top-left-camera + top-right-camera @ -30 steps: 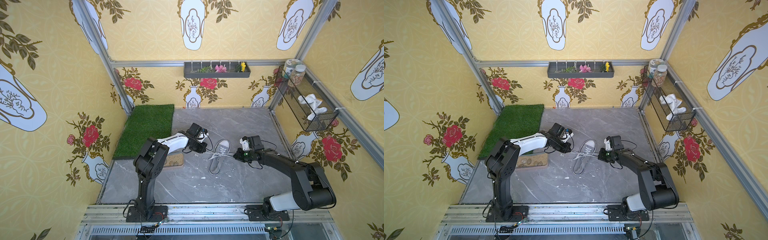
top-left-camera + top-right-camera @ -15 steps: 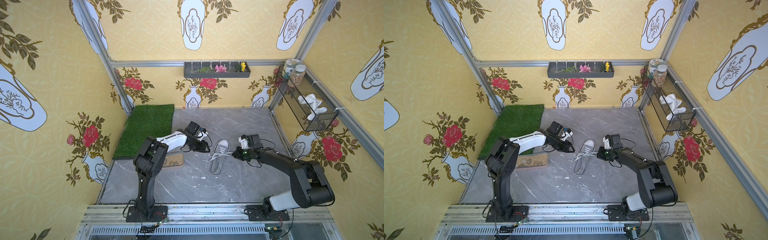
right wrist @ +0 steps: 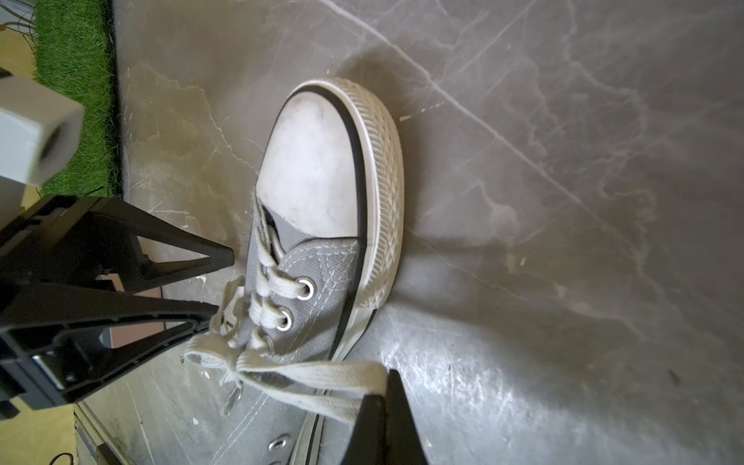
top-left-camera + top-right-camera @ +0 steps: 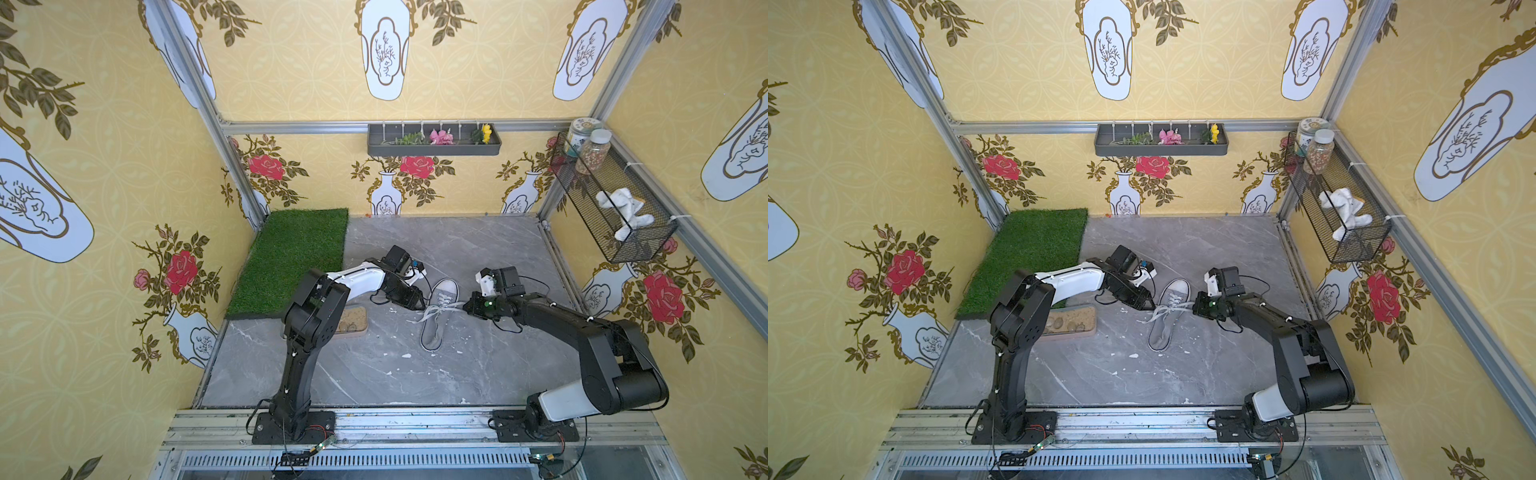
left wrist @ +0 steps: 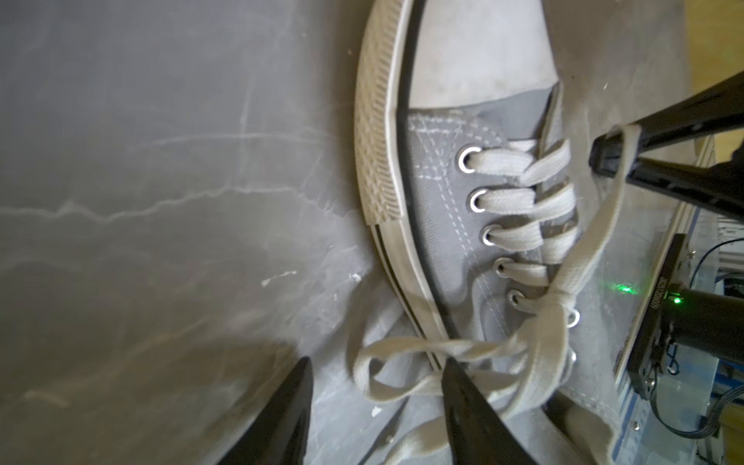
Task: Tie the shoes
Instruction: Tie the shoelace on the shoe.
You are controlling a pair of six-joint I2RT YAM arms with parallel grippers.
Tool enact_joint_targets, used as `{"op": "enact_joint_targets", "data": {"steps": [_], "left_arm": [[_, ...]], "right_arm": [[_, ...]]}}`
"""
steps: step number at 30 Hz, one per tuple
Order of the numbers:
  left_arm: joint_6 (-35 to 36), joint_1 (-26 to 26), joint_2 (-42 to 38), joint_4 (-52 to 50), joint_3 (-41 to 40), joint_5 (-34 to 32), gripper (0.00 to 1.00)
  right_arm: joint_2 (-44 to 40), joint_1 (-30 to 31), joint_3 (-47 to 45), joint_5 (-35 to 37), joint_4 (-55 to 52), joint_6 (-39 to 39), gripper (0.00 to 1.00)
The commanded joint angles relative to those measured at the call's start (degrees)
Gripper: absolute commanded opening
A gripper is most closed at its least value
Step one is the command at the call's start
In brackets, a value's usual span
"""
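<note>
Left gripper (image 5: 378,362) has just let go, jaws now apart beside the shoe (image 4: 438,316) on the surface (image 4: 374,374). The lace (image 5: 402,348) falls slack there. Right gripper (image 3: 387,386), across the shoe, stays clamped on the lace. Probably regrasping for the bow.

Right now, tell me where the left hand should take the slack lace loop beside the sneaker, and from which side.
Pinch the lace loop near its bend, where it hangs clear of the sneaker's sole rim. Come down from the left arm's side. The left hand is open astride the loop there, and the right hand pins the other strand.
</note>
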Motion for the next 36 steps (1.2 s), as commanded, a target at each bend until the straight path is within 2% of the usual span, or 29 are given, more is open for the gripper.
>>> {"op": "enact_joint_targets", "data": {"steps": [1, 4, 11, 20, 25, 30, 35, 36], "left_arm": [[3.46, -0.37, 1.59, -2.83, 1.53, -2.12, 0.53], [4.03, -0.66, 2.45, -3.59, 2.28, -3.48, 0.52], [4.99, -1.15, 2.89, -3.67, 3.41, -4.25, 0.43], [15.81, -3.29, 1.31, -4.24, 0.98, -11.71, 0.47], [18.17, -3.69, 3.90, -6.20, 3.69, -13.44, 0.43], [19.08, -5.07, 4.16, -5.07, 3.57, -16.15, 0.29], [17.06, -5.03, 0.99, -1.08, 0.25, -15.71, 0.00], [16.55, -5.02, 0.27, -0.53, -0.29, -15.82, 0.00]], "right_arm": [[0.30, 0.02, 0.41, -0.58, 0.06, -0.41, 0.00], [0.53, 0.15, 0.62, -1.08, 0.15, -0.46, 0.00], [0.78, 0.15, 0.86, -1.53, 0.32, -0.56, 0.00], [1.40, 0.18, 0.82, -2.62, 0.84, -0.43, 0.00], [1.32, 0.15, 0.47, -3.12, 0.82, -0.40, 0.00], [1.25, 0.15, 0.79, -3.08, 0.58, -0.61, 0.00], [1.12, 0.15, 0.72, -2.83, 0.94, -0.14, 0.00], [0.69, 0.13, 0.45, -2.39, 0.93, 0.03, 0.00]]}}
